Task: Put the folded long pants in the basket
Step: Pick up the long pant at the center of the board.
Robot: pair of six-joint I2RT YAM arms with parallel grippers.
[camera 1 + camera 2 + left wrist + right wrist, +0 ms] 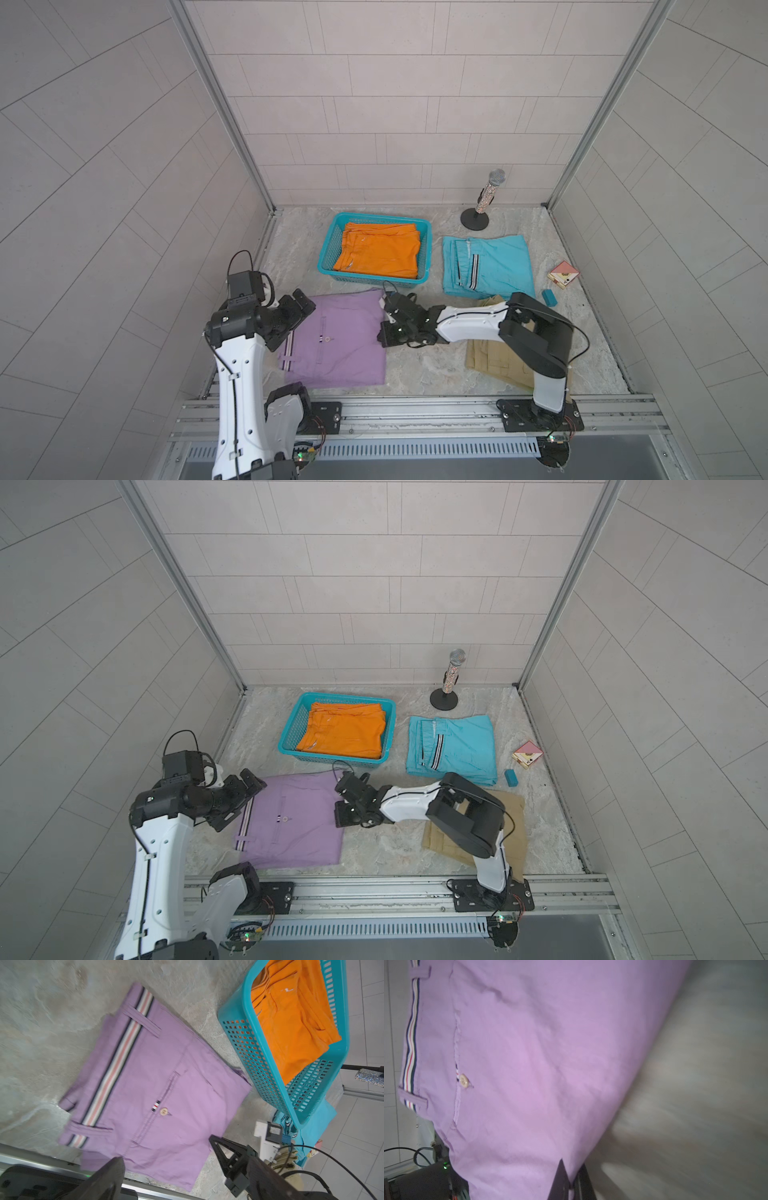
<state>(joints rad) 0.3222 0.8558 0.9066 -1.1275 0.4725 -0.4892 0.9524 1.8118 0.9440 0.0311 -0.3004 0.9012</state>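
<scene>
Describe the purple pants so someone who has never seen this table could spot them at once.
Find the turquoise basket at the back of the table, holding orange pants. The folded square just in front of it, nearer the robot, is the lilac pants, pinched at one edge by the right end effector. Only these are lilac, with a striped band.

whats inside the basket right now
The folded orange pants lie inside the basket, filling most of it. They cover nearly the whole floor, so anything beneath them cannot be seen.
</scene>
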